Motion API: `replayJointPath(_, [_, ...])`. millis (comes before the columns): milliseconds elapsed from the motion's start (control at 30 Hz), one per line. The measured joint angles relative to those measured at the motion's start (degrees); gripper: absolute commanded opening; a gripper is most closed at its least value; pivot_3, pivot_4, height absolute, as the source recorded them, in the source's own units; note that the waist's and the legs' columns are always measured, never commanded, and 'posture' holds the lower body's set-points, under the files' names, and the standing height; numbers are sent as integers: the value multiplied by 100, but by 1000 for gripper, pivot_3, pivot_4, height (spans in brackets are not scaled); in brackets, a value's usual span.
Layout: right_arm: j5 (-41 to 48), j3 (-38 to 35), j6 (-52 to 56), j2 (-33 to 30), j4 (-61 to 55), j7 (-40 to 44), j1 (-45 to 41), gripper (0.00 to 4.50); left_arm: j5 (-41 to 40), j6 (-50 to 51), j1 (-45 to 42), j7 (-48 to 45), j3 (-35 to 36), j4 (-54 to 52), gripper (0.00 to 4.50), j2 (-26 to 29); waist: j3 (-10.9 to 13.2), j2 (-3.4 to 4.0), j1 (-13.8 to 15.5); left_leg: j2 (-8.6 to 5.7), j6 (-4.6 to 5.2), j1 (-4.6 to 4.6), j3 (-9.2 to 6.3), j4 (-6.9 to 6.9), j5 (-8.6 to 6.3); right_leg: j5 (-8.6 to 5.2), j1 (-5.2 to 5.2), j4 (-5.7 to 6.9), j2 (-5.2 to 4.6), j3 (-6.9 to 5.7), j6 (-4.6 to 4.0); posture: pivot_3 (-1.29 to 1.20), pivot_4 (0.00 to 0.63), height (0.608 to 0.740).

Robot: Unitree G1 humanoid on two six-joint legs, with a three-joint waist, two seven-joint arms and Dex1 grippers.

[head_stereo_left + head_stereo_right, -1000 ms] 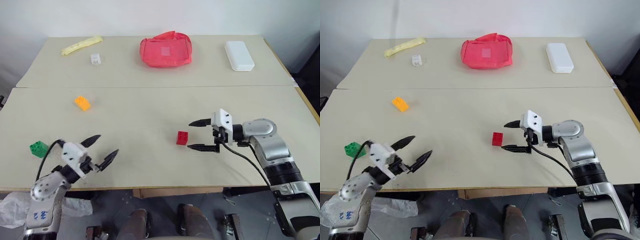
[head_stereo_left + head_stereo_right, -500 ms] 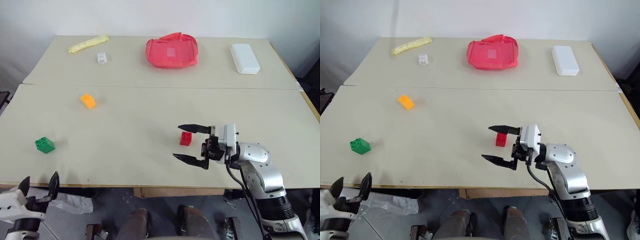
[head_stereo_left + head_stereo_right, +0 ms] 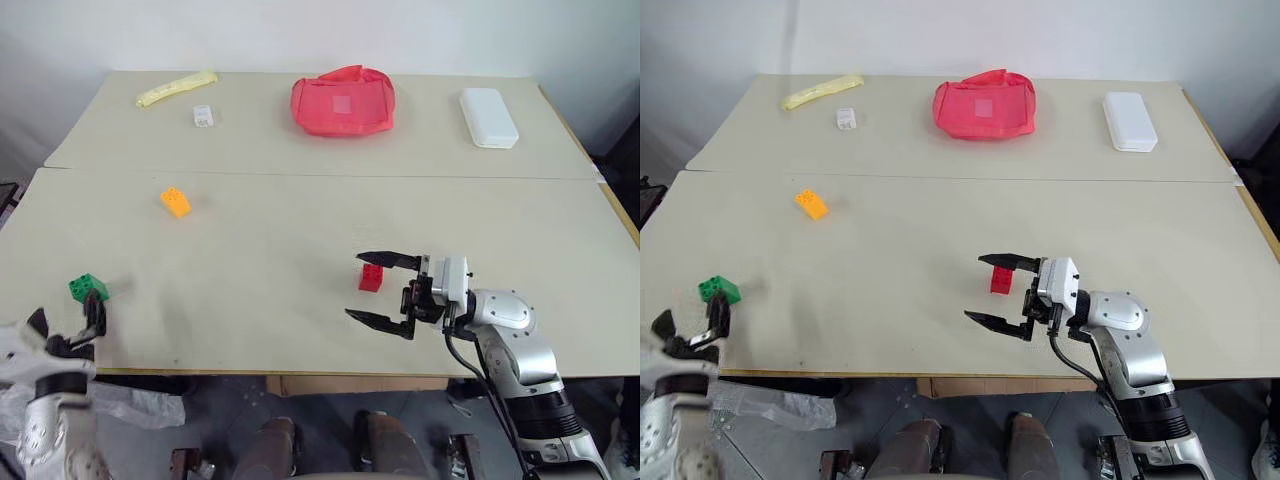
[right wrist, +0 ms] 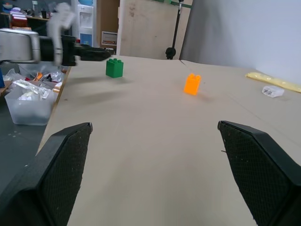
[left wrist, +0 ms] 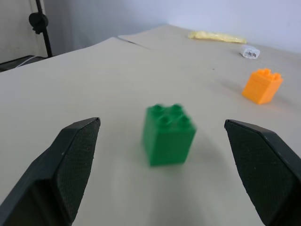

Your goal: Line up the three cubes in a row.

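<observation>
Since the earlier frames the left gripper [image 3: 68,328] has swung out to the table's [image 3: 300,230] near left corner and now faces the green cube [image 3: 89,289], while the right gripper [image 3: 383,296] has drawn back toward the near edge and turned to point leftward across the table. The head camera has also shifted a little, so the cubes themselves have not moved.

Both grippers have their fingers spread wide and hold nothing. In the left wrist view the green cube [image 5: 168,133] sits on the table ahead of the gap between the fingers, not yet between them and untouched. The red cube [image 3: 371,277] stands just beyond the right gripper's far finger, beside the tips and not enclosed, apparently not in contact. The orange cube [image 3: 176,202] lies well apart from both, farther back on the left half of the table.

As for progress, nothing is lined up yet: the three cubes form a wide scattered triangle, green at the near left, orange behind it, red near the middle. All of the arranging remains; judging by the poses, the green cube looks the likeliest first pick. The red bag [image 3: 343,101] and small white block [image 3: 203,116] sit at the back, out of the way.
</observation>
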Motion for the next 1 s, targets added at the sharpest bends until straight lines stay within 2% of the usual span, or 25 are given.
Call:
replayJointPath(100, [6,45,38,1,-29,-26,12,4491,207,540,-419,637,-151,-3,4500,-32,-1,-1,-19,0,-1,0,3,0,0,0,-4,4,2,3,0,0,150,740])
replayJointPath(233, [6,46,97,2,-99,-130,11,4491,352,905,-500,677,-381,-4,4500,91,-1,-1,-32,2,-4,0,3,-1,-2,0,-6,4,3,2,0,0,150,740])
replayJointPath(367, [6,48,134,-28,-240,-155,69,4500,393,1106,-636,718,-339,55,3623,232,-1,-1,-9,2,-5,0,3,2,-2,0,-4,2,2,2,0,0,150,740])
replayJointPath(600, [6,29,132,-109,-311,-222,195,4500,494,1042,-522,590,-293,128,1470,243,-1,-1,0,2,-5,0,3,1,-1,0,-4,1,0,1,0,0,150,740])
replayJointPath(767, [4,23,123,-145,-448,-306,345,4500,328,322,-379,-565,-288,496,1463,534,-1,-1,-2,2,-7,0,2,1,-1,-1,-2,-2,-1,0,-1,0,150,740])
replayJointPath(900, [4,-22,125,-194,-506,-404,428,4500,-762,57,-435,-2004,-138,421,1463,743,-1,-1,-1,3,-7,-2,0,2,-1,-1,-1,-4,-6,-1,-2,0,150,740])
replayJointPath(1000, [36,-261,145,-401,-635,-512,593,4500,-1330,568,-527,-3311,-296,376,1463,1855,3,-3,-2,6,-11,-3,-14,2,-1,-7,1,-1,-5,-13,-13,0,150,740])
